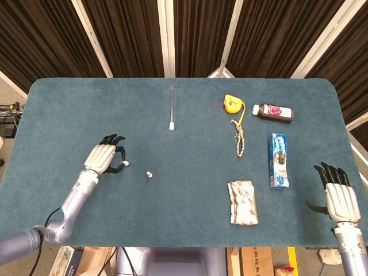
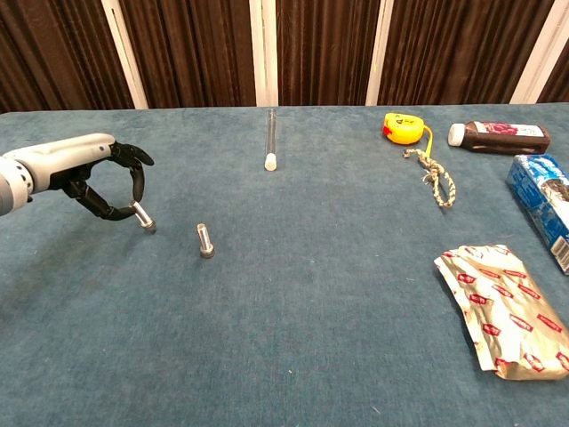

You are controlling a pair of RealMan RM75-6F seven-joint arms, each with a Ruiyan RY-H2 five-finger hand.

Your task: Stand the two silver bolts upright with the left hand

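Near the table's [image 2: 293, 356] left edge, our left hand [image 2: 84, 169] pinched one silver bolt [image 2: 142, 216]; the other bolt [image 2: 204, 240] stood just beside it. Our right hand [image 1: 340, 195] held its fingers apart.

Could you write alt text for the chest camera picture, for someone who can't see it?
The left robot hand pinches a small silver bolt, tilted, its head on the blue felt table. A second silver bolt stands alone beside it.

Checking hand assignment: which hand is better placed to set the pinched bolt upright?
Left. The left hand already pinches one silver bolt just above the table, beside the other bolt. The right hand sits at the far right edge, holding nothing.
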